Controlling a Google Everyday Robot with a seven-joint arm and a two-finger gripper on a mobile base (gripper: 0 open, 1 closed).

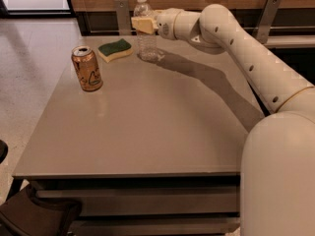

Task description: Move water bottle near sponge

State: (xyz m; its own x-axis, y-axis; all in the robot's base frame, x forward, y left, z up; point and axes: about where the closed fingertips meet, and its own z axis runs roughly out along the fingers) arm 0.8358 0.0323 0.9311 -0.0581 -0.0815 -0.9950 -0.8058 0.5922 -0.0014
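Observation:
The water bottle is clear and ribbed with a white cap. It stands upright at the far edge of the table, its base at or just above the top. My gripper reaches in from the right and is shut on the bottle's upper part, hiding the label band. The sponge, dark green over pale yellow, lies flat just left of the bottle, a small gap apart.
An orange-gold drink can stands upright at the left side of the grey table. Metal posts and a wooden wall run behind the far edge. My arm spans the table's right side.

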